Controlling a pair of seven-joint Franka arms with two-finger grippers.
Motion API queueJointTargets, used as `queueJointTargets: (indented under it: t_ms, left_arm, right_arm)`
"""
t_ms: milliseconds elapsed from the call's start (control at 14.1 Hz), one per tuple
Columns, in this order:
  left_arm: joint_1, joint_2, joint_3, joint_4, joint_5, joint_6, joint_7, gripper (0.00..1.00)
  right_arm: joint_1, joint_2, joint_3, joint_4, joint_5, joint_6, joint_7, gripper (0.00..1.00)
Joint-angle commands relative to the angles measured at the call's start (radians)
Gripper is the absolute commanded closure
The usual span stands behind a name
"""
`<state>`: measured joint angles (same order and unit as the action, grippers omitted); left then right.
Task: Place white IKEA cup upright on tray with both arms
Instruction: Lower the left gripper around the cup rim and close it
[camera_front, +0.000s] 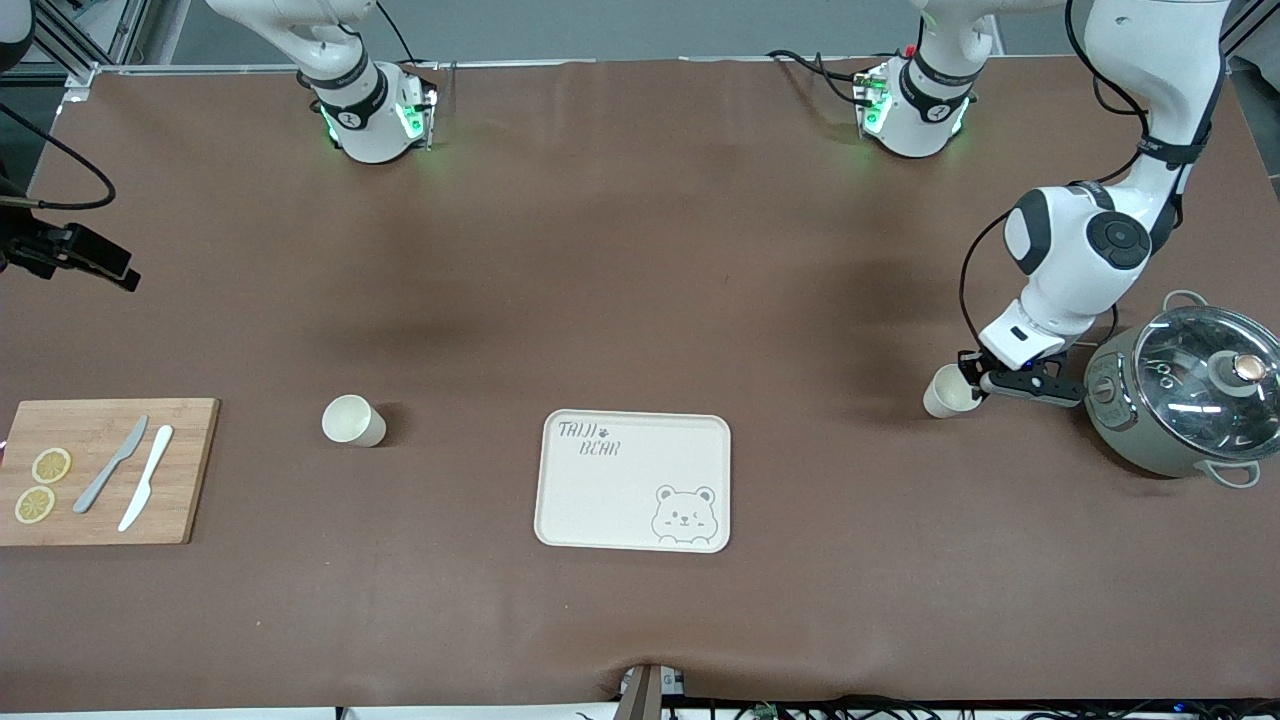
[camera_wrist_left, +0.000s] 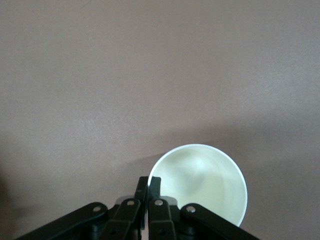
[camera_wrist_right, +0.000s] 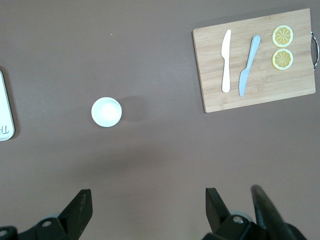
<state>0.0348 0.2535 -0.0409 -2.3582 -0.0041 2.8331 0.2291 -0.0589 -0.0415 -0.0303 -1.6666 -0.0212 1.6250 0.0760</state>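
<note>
The left gripper (camera_wrist_left: 148, 186) is clenched on the rim of a white cup (camera_wrist_left: 202, 187). One finger (camera_wrist_left: 155, 184) sits inside the mouth and the other just outside, so the thin wall is pinched between them. In the front view this gripper (camera_front: 985, 383) is low in the middle band of the frame at the left arm's end, with the white cup (camera_front: 948, 392) beside a grey-green pot (camera_front: 1180, 395). Whether the cup's base rests on the brown worktop (camera_front: 640, 250) or hangs just clear of it cannot be told.

The cup looks light, rigid and smooth. A one-sided rim pinch could probably let it swing or slip, so it likely wants slow carrying and a level set-down.

The tray (camera_front: 610, 500), lower centre of the frame, is bare and well apart from the held cup.

A second cup (camera_front: 352, 420) stands open-mouthed between the tray and a wooden cutting board (camera_front: 190, 470). A grip across its rim or body would suit it.

The right gripper (camera_wrist_right: 150, 215) waits released, fingers spread wide, high over the worktop, off to one side of that second cup (camera_wrist_right: 106, 112).
</note>
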Motion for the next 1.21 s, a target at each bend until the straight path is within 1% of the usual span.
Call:
queueJointTargets:
  t_ms: [0,426,780,993,1135]
  left_arm:
    - [0.002,-0.005,-0.005,-0.003,0.018,0.009,-0.046,1.00]
    - [0.000,-0.022,-0.077,0.027,0.018,-0.010,-0.169,1.00]
    - [0.000,-0.036,-0.160,0.147,0.016,-0.216,-0.293,1.00]
    - [-0.010,-0.027,-0.192,0.235,0.018,-0.326,-0.362,1.00]
    - [-0.045,-0.014,-0.194,0.292,0.018,-0.386,-0.408,1.00]
  right_arm:
    - [-0.002,0.011,0.004,0.019,0.009,-0.011,0.016,0.00]
    - [-0.001,0.012,0.004,0.018,0.009,-0.005,0.016,0.00]
    - [0.002,0.012,0.003,0.018,0.009,-0.004,0.016,0.00]
    - [0.002,0.014,0.003,0.018,0.009,-0.004,0.016,0.00]
    - [0.002,0.015,0.003,0.018,0.009,-0.001,0.016,0.00]
